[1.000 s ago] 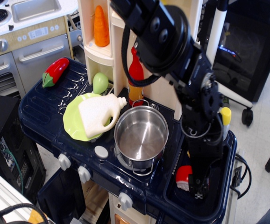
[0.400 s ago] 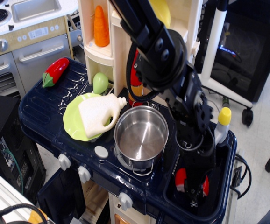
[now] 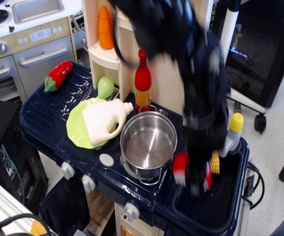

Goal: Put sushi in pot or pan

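Observation:
The steel pot (image 3: 148, 142) stands empty on the dark blue toy stove, just left of the sink. My gripper (image 3: 193, 183) hangs over the sink's left edge, right of the pot and blurred by motion. It is shut on the sushi (image 3: 181, 166), whose red top shows on both sides of the fingers. The sushi is lifted clear of the sink floor, about level with the pot's lower wall. Its white rice base is hard to make out in the blur.
A yellow corn cob (image 3: 214, 161) lies in the sink (image 3: 220, 209) behind the gripper. A yellow-capped bottle (image 3: 232, 132) stands at the sink's right. A white jug (image 3: 102, 120) on a green plate (image 3: 74, 129), a red bottle (image 3: 143, 81) and a chili (image 3: 58, 75) sit left of and behind the pot.
The gripper closed on the sushi in the sink, then rose and moved left toward the pot with it. The corn cob behind it is now uncovered.

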